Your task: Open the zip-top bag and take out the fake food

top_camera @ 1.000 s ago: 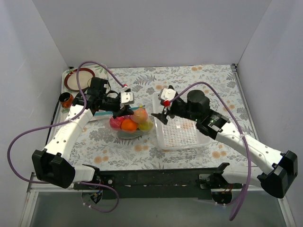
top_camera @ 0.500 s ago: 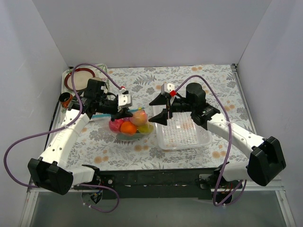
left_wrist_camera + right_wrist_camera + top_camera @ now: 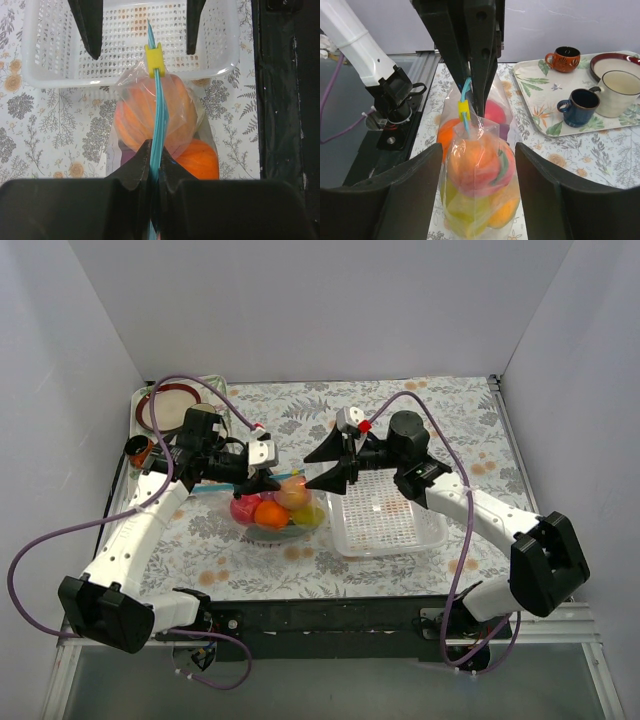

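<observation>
Two grippers at one zip-top bag (image 3: 282, 512), mid-table on the floral cloth (image 3: 450, 420), just beside the left wall of the white mesh basket (image 3: 438, 532).

Left gripper (image 3: 155, 161): jaws pressed together, pinching the light blue zip strip (image 3: 159, 110) partway along its length. Bag held upright. Strip edge-on in the left wrist view, running away toward a yellow slider (image 3: 153, 59) at the far end.

Right gripper (image 3: 479, 150): jaws spread wide, one finger on each side of the bag at the slider end. Nothing clamped. Cannot tell whether either pad touches the plastic.

Fake food (image 3: 481, 167): all inside the bag, mouth zipped along the visible length. Through the plastic: orange, red-pink and yellow-green pieces, packed against one another. One orange piece (image 3: 200, 160) low on the right in the left wrist view.

Top view: arms reaching inward from both sides, grippers facing each other across the bag. Bag bottom at or near the cloth; cannot tell which.

Far left corner: leaf-print tray (image 3: 532, 85) carrying a small orange-brown cup (image 3: 565, 58), a blue mug (image 3: 580, 106), a white cup (image 3: 622, 92) and a dark-rimmed plate (image 3: 615, 62). Well apart from the bag.
</observation>
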